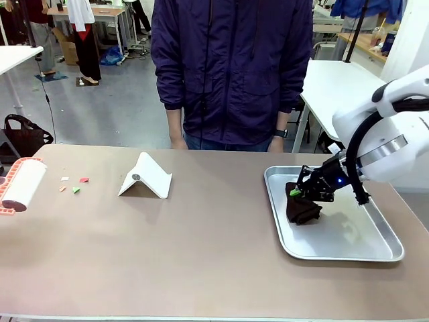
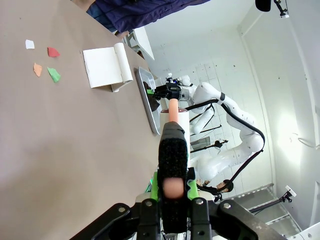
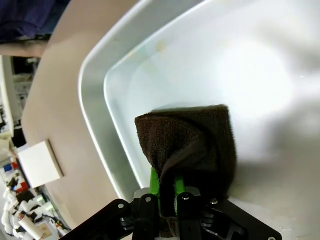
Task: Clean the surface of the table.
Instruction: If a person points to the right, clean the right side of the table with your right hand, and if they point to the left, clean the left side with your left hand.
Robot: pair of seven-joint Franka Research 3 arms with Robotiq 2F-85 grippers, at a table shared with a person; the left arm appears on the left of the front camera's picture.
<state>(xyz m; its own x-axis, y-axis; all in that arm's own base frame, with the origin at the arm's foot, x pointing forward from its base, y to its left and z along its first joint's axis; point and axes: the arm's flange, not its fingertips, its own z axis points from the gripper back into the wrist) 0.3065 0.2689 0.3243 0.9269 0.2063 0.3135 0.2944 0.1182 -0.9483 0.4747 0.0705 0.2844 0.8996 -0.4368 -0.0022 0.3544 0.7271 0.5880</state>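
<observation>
Front view: the table [image 1: 201,255] spans the whole width, and a person [image 1: 231,67] stands at its far edge. A lint roller [image 1: 20,186] is held up over the tabletop's left edge, with paper scraps [image 1: 74,184] just beside it and a white stand [image 1: 146,176] further in. A metal tray [image 1: 375,228] sits near the right edge. Over it, the right gripper [image 1: 298,191] has its jaws pinched on a brown cloth [image 1: 303,211] that touches the tray floor.

Left wrist view: the left gripper [image 2: 173,187] has its jaws clamped tight on the lint roller's black handle, green pads pressed to both sides, above bare tabletop.

Right wrist view: the jaws are nearly together, with a fold of the cloth caught between the green pads. The rest of the cloth drapes onto the tray's floor.
</observation>
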